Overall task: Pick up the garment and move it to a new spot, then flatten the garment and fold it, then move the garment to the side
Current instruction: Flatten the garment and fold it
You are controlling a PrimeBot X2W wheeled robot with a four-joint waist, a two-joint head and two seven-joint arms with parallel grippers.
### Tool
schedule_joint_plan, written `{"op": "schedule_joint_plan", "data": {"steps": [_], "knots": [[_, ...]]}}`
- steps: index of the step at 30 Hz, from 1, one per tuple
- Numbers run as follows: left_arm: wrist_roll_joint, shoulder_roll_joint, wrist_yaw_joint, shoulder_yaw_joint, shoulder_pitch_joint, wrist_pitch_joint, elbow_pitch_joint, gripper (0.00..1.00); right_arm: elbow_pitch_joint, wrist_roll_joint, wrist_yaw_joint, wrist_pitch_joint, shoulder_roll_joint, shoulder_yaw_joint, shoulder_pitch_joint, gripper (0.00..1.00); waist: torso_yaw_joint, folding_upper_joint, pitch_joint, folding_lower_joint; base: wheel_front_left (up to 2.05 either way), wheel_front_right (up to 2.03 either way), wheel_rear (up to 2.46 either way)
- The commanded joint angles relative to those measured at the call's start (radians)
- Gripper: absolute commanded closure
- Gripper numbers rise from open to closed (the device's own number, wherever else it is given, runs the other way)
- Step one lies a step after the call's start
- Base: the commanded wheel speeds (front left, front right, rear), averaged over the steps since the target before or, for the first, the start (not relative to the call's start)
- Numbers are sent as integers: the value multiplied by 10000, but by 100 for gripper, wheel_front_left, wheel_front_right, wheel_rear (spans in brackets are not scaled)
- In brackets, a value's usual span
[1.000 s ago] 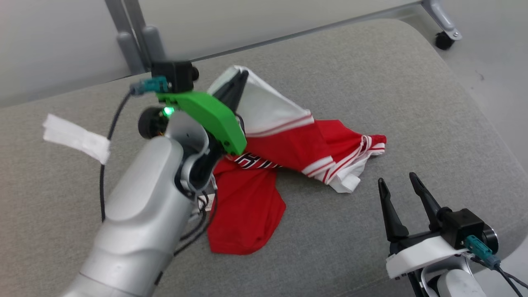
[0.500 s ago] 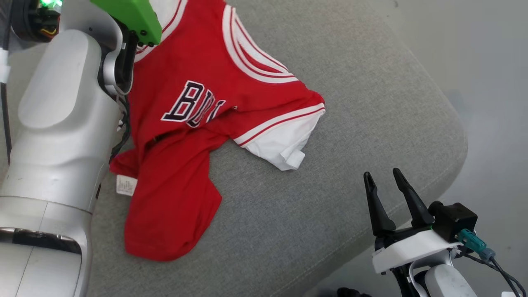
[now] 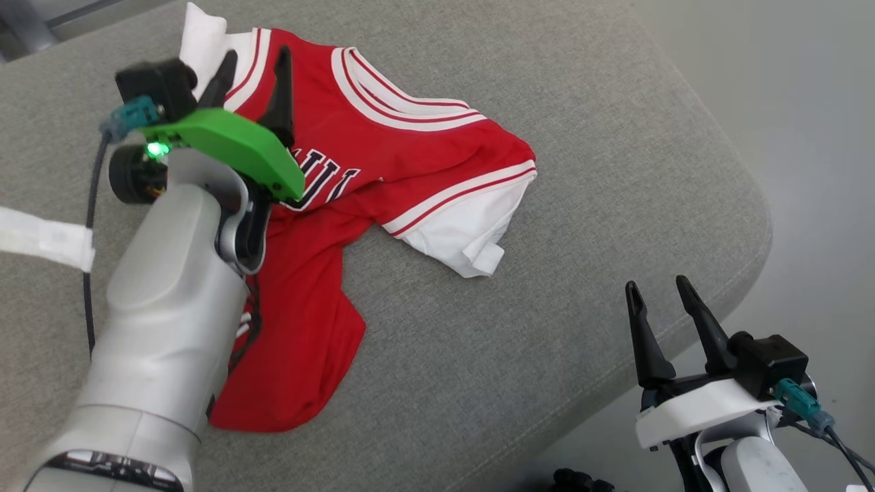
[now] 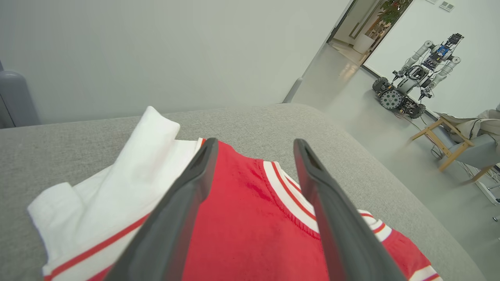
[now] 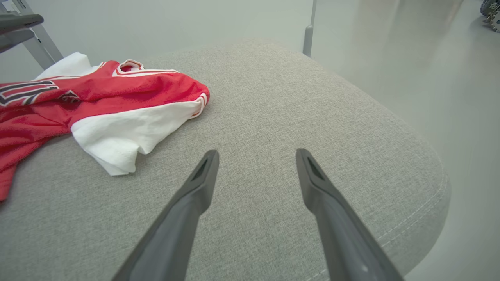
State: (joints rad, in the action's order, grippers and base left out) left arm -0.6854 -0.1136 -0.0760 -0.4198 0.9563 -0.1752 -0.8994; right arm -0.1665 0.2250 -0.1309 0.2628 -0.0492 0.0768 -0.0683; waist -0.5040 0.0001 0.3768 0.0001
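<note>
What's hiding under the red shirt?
The red shirt lies on the grey cushion, which shows around it. Anything small beneath the cloth would be hidden, and the robot's left arm covers one edge.

In the head view the silver left forearm and its green plastic wrist mount covered the left side of the red-and-white basketball jersey, hiding the first letters of its dark chest lettering. A white strip on the left arm's cable ran off the left edge, and a small black object at the bottom edge was too cropped to identify. In the left wrist view the jersey ran off the bottom edge, and a distant wheeled robot was too small for detail. The right wrist view's left edge cut the lettering.
</note>
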Motion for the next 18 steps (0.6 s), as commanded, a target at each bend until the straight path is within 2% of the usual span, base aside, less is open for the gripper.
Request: {"op": "schedule_joint_plan", "data": {"steps": [1, 5, 10, 12, 18], "knots": [[-36, 17, -69, -61, -503, -175, 203, 0, -33, -181, 3, 31, -36, -103, 260, 0, 1364, -1, -1440, -1, 0, 0, 0], [186, -42, 1, -327, -1965, -518, 922, 0, 17, -575, 3, 31, -42, -453, 705, 0, 1958, -1, -2343, -1, 0, 0, 0], [-16, -104, 337, -350, -3926, -639, 2103, 0, 118, -867, 3, 31, -234, -811, 1349, 0, 2474, -1, -3248, -1, 0, 0, 0], [35, -360, 681, -415, -5131, -662, 2983, 0, 201, -876, 3, 31, -331, -993, 1707, 0, 2713, -1, -3577, -1, 0, 0, 0], [513, -1010, 1580, -529, -7223, -760, 4541, 0, 366, -962, 3, 31, -481, -1162, 2163, 0, 3150, -1, -3774, -1, 0, 0, 0]]}}
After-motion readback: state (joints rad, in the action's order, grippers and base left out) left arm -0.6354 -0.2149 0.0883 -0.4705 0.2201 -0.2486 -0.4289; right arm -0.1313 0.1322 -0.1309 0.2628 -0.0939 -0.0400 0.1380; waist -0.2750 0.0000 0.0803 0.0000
